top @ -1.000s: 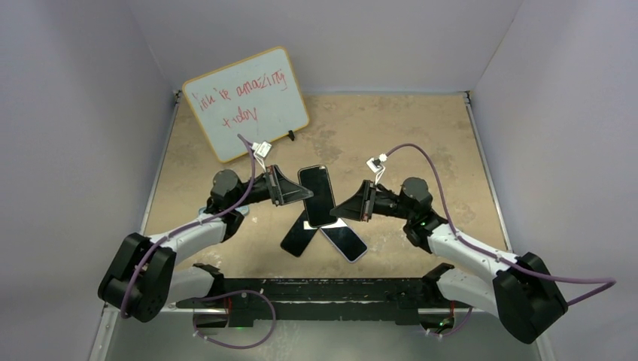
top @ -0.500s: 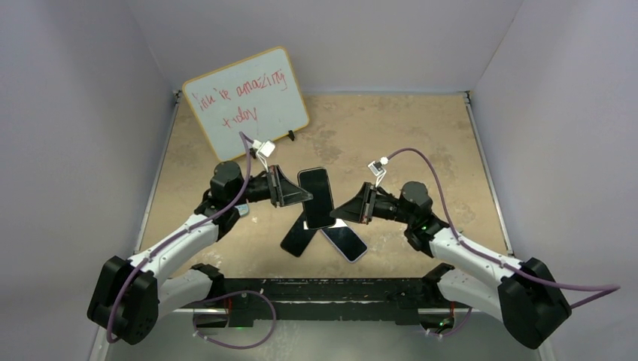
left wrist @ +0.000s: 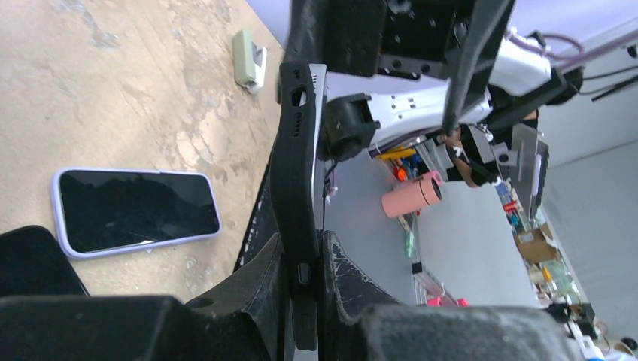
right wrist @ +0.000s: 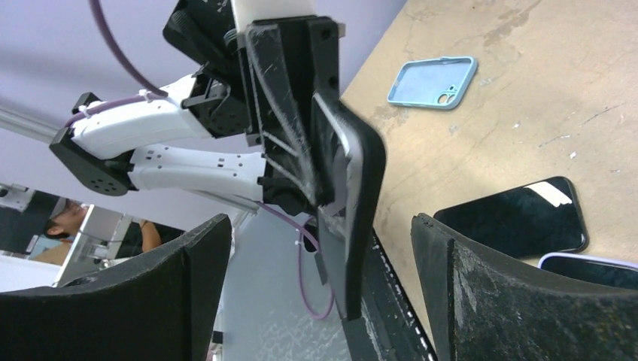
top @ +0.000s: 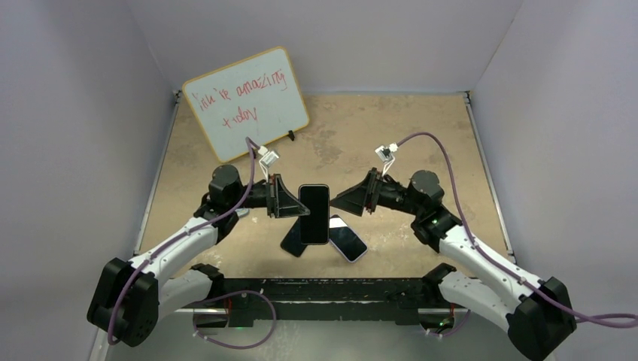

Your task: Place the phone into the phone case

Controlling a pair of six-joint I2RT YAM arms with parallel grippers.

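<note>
Top external: left claw [top: 304,206] pinches one black-cased phone [top: 314,214]; right claw [top: 336,201] spread; beneath, one lavender phone [top: 347,238], one dark phone [top: 292,241].

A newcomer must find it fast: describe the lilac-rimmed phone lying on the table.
On the tan table, look to the middle, just nearer the arm bases, where two phones lie flat. It is the right-hand one, the lilac-rimmed phone, screen up. Its neighbour, the dark phone, has no pale rim, and the third phone is off the table in the left gripper.
</note>
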